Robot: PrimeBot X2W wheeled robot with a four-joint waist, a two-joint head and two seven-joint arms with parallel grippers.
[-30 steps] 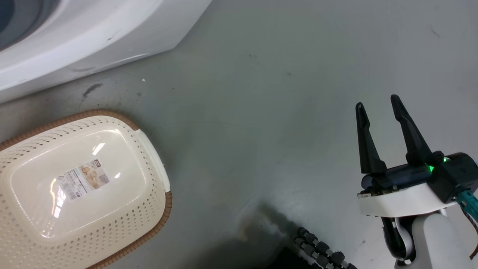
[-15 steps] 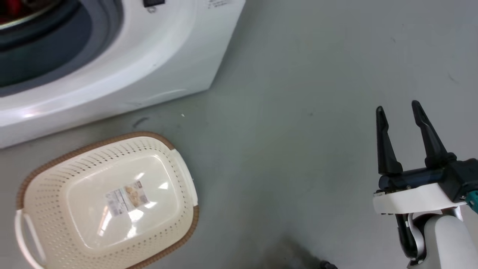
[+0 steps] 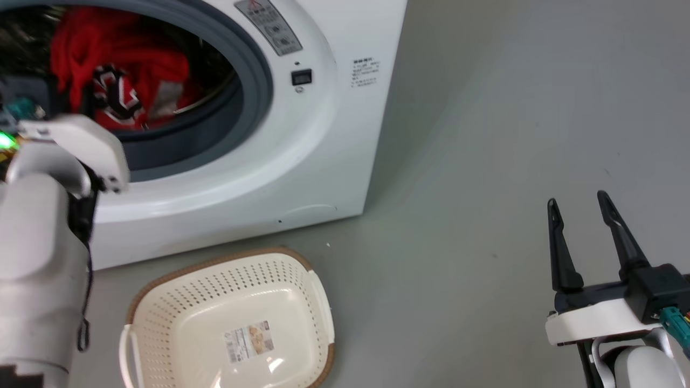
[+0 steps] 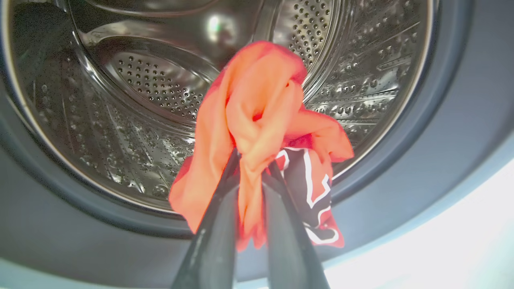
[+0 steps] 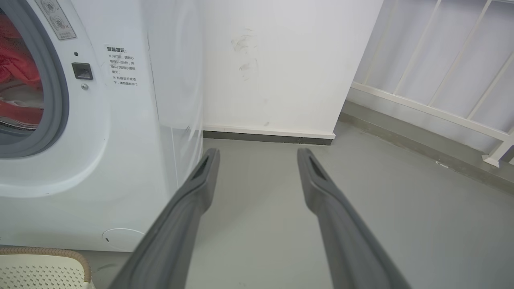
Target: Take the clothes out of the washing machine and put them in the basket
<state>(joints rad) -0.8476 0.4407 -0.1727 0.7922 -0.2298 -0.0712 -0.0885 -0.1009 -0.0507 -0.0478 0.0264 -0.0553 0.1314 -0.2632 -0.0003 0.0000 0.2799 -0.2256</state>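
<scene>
In the head view, the large white front-loading washing machine (image 3: 334,134) is showing the bright red clothes (image 3: 124,59) inside its drum. The cream perforated plastic basket (image 3: 178,318) is sitting on the grey floor (image 3: 485,134) just before the machine's lower edge. The right gripper (image 3: 577,198) is hovering over bare floor well aside, fingers spread wide. In the left wrist view, the left gripper (image 4: 253,156) is pinching a bunch of the red clothes (image 4: 257,104) at the drum's mouth. In the right wrist view, the spread fingers (image 5: 200,188) are pointing along open floor beside the machine's corner.
</scene>
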